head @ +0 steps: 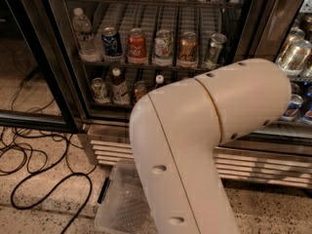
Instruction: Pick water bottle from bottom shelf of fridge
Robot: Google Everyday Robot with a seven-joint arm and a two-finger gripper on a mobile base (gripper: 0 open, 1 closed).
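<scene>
The fridge [263,28] stands open in front of me, with wire racks of drinks. On the bottom shelf [105,103] stand a can [99,88], a white-capped bottle with dark contents [118,87] and another can [140,90]. A white cap [159,79] peeks over my arm; the bottle under it is hidden, so I cannot tell whether it is the water bottle. My white arm [204,130] fills the middle and right of the camera view and hides the rest of that shelf. The gripper is out of view.
A larger clear bottle [83,33] and several cans [163,48] stand on the rack above. The louvred base grille [109,150] runs below. A clear plastic bin [119,199] lies on the floor by the arm. Black cables [39,165] trail at the left. The door's frame [34,118] juts out at the left.
</scene>
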